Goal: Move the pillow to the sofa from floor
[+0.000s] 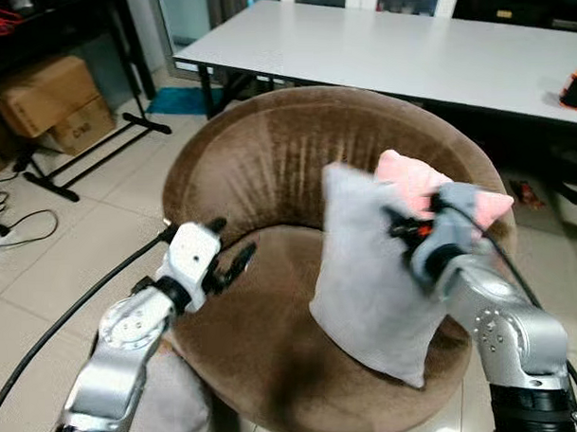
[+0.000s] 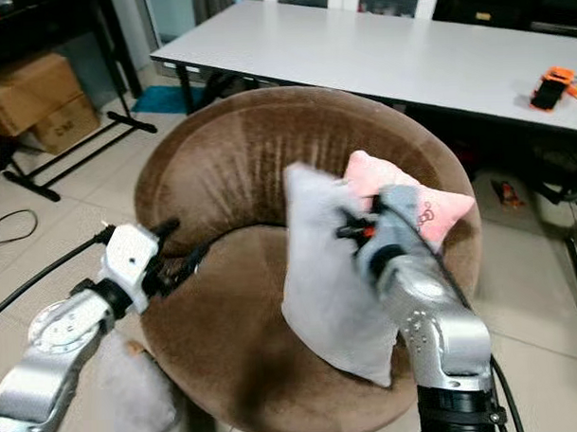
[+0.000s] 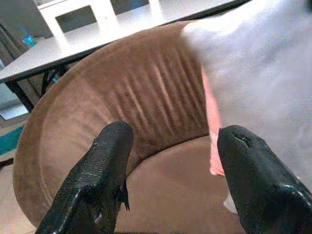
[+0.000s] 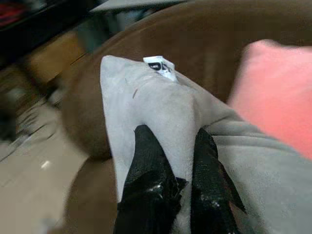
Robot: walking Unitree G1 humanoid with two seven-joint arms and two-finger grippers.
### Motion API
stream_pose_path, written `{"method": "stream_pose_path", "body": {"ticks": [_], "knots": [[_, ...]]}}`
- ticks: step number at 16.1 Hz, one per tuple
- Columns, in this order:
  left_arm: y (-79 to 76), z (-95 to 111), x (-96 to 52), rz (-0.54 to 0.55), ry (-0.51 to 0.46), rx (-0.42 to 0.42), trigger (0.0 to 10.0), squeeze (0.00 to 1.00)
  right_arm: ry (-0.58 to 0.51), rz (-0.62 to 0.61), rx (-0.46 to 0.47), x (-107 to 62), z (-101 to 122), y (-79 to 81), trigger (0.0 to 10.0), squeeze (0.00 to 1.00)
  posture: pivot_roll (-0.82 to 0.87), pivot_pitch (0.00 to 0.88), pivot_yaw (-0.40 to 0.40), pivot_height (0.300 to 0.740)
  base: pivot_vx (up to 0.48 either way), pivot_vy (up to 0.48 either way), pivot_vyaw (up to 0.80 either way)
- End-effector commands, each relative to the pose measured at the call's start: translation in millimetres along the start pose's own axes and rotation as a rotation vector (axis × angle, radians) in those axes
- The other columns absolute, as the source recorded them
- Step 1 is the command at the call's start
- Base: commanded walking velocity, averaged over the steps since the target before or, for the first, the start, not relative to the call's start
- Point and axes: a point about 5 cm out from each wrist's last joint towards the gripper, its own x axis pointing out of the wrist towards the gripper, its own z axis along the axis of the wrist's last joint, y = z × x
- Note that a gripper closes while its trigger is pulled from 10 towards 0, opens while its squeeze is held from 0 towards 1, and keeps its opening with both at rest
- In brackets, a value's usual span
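Right gripper (image 1: 417, 232) pinching the grey pillow (image 1: 371, 270) over the brown sofa (image 1: 258, 160).
Head view: pillow hangs at the seat's 3 o'clock, against a pink cushion (image 1: 415, 178), seemingly ready to drop. Left wrist: left gripper (image 3: 170, 165) spread, empty. Right wrist: fingers (image 4: 146, 165) squeeze a fold for grip.
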Motion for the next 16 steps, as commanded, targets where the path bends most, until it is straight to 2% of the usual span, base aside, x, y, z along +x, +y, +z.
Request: {"method": "stream_pose_path", "body": {"ticks": [1,3,8,10,15,16], "knots": [[-1.4,4,-3.0,-0.051,0.000,0.004,10.0,0.00,-0.007,0.065,0.044,-1.3,10,10.6,10.0,0.00,-0.01,0.000,-0.004,0.740,0.000,0.000,0.00],[-1.9,1,-8.2,-0.092,0.024,0.004,10.0,0.00,0.023,0.122,0.169,-2.3,11,17.4,10.0,0.00,0.00,0.000,-0.009,0.740,0.000,0.000,0.00],[-3.8,1,-10.4,-0.114,0.034,-0.005,10.0,0.00,-0.015,0.234,0.312,-0.8,29,31.4,10.0,0.00,0.00,0.000,-0.018,0.740,0.000,0.000,0.00],[-4.3,1,-11.5,-0.132,0.041,0.001,10.0,0.00,0.002,0.256,0.356,9.3,33,39.9,10.0,0.00,0.01,0.000,-0.021,0.740,0.000,0.000,0.00],[-5.6,-3,-13.2,-0.152,0.058,0.000,10.0,0.00,0.082,0.113,0.337,42.4,19,35.0,10.0,0.00,0.01,0.000,-0.022,0.740,0.000,0.000,0.00],[-5.4,-4,-13.4,-0.162,0.067,0.005,10.0,0.00,0.102,0.023,0.311,58.6,7,27.0,10.0,0.00,0.02,0.000,-0.025,0.740,0.000,0.000,0.00]]}}
